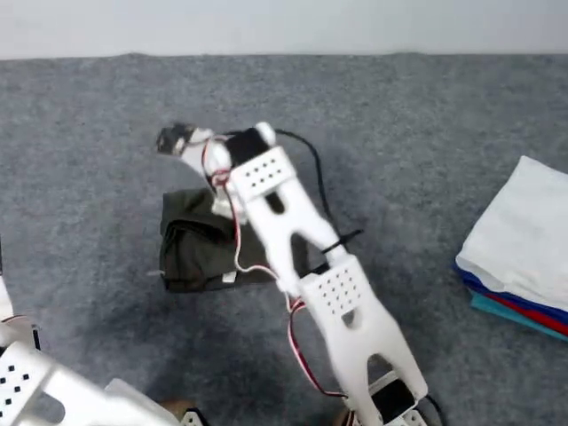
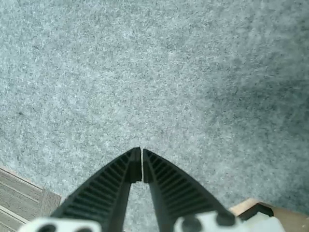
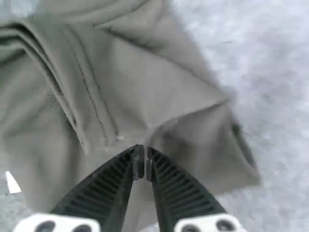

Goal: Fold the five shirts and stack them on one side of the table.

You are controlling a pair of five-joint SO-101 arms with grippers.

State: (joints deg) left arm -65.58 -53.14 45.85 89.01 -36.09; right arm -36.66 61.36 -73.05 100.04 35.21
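High view — olive shirt (image 1: 191, 244) mid-table, stack (image 1: 524, 235) well apart | right gripper (image 3: 141, 162) clenched | left gripper (image 2: 142, 164) clenched

No legible text or labels

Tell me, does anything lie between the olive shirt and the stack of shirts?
Nothing visible does: only bare grey mat lies between the olive shirt and the stack, though the right arm hangs above it.
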